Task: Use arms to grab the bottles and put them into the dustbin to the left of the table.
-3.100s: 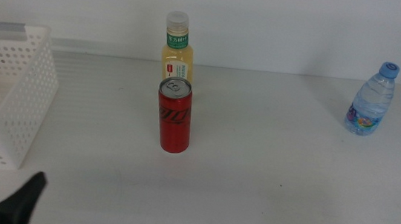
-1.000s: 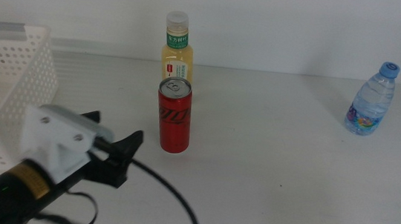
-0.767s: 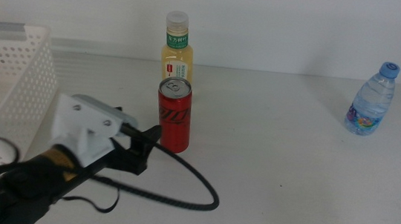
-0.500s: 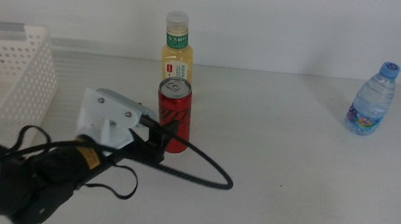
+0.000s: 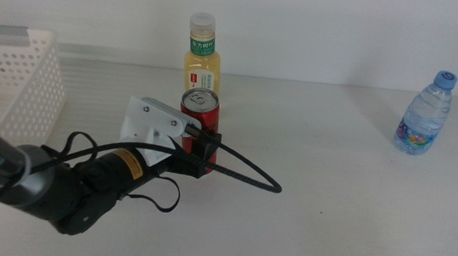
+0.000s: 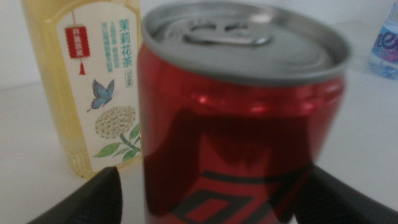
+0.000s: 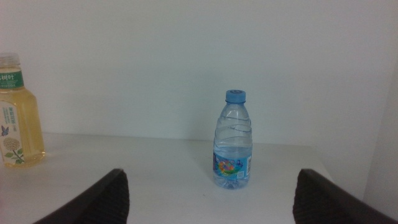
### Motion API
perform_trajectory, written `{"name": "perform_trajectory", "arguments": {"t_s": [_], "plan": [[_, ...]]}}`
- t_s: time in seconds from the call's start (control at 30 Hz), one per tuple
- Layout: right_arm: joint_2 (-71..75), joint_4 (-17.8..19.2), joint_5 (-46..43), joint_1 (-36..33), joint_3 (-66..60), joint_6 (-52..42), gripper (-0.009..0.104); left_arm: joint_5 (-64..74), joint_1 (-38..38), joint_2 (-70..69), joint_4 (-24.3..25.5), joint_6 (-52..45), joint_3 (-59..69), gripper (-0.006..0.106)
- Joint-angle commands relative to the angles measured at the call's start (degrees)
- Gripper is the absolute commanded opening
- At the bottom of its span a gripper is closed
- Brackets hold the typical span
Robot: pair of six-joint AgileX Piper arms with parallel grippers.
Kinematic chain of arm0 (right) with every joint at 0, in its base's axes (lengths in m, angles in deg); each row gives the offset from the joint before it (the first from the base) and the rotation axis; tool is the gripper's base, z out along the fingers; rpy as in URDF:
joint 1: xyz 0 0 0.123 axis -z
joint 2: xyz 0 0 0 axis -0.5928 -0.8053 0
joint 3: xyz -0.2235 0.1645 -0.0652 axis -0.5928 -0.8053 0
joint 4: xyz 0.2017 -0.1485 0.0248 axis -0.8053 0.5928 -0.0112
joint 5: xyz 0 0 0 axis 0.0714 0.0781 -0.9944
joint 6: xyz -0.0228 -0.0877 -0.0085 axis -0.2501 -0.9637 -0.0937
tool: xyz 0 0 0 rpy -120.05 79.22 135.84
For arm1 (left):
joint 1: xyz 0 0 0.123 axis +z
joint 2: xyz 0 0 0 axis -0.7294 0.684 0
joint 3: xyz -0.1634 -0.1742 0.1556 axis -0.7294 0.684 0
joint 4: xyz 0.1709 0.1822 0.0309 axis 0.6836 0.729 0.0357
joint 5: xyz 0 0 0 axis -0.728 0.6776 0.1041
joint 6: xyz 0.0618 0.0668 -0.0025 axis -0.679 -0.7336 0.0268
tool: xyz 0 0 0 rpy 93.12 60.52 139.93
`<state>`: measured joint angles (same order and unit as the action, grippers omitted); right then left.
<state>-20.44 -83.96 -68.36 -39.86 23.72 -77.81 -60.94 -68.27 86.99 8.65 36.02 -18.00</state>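
Note:
My left gripper (image 5: 200, 149) has reached the slim red can (image 5: 201, 118) standing mid-table. In the left wrist view the can (image 6: 242, 118) fills the frame between the two jaws, and the left gripper (image 6: 211, 186) is open around it, one jaw on each side. The yellow drink bottle (image 5: 202, 55) stands upright just behind the can and also shows in the left wrist view (image 6: 87, 81). The small blue-capped water bottle (image 5: 424, 114) stands at the far right. My right gripper (image 7: 208, 202) is open and empty, out of the middle view, facing the water bottle (image 7: 233, 142).
The white perforated dustbin (image 5: 23, 98) stands at the left edge of the white table (image 5: 331, 207). The left arm's black cable (image 5: 246, 171) loops onto the tabletop to the right of the can.
My left arm has come in from the bottom left and moved forward and right across the table until its jaws reach the red can. The bottles and can have not moved.

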Motion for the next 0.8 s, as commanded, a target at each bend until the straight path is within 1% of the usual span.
{"name": "perform_trajectory", "arguments": {"t_s": [0.0, 0.6, 0.7, 0.77], "plan": [[1.52, 0.31, -4.46, 0.32, 0.49, -0.70, 0.077, -4.67, -0.03, -1.20, -0.38, 0.83, -2.58, 0.091], [1.52, 0.31, -4.46, 0.32, 0.49, -0.70, 0.077, -4.95, -0.08, 6.02, 0.67, 2.48, -12.09, 0.090], [1.52, 0.31, -4.46, 0.32, 0.49, -0.70, 0.077, -4.90, -0.08, 6.02, 0.61, 0.74, -12.24, 0.087], [1.52, 0.31, -4.46, 0.32, 0.49, -0.70, 0.077, -4.90, -0.08, 6.02, 0.84, -0.66, -12.24, 0.080]]}}
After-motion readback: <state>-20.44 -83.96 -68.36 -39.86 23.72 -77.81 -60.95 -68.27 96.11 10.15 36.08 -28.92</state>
